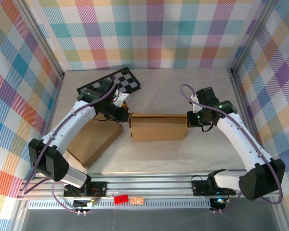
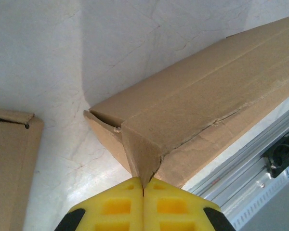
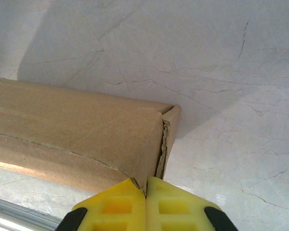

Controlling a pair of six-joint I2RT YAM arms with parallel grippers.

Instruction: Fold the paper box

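Note:
The paper box (image 1: 158, 126) is a long brown cardboard box lying crosswise in the middle of the table. My left gripper (image 1: 126, 115) is at its left end. In the left wrist view its yellow fingers (image 2: 111, 207) are shut on the pointed corner flap of the box (image 2: 197, 110), pinching it at the tips of the left gripper (image 2: 143, 186). My right gripper (image 1: 190, 119) is at the box's right end. In the right wrist view the right gripper (image 3: 146, 187) is shut on the end edge of the box (image 3: 72, 139), beside a narrow side flap (image 3: 169, 130).
A second flat piece of cardboard (image 1: 93, 140) lies under the left arm, its corner visible at the cardboard's edge (image 2: 9, 163). A black-and-white checkerboard (image 1: 116, 83) lies at the back left. An aluminium rail (image 1: 149, 185) runs along the near edge, and plaid walls enclose the table.

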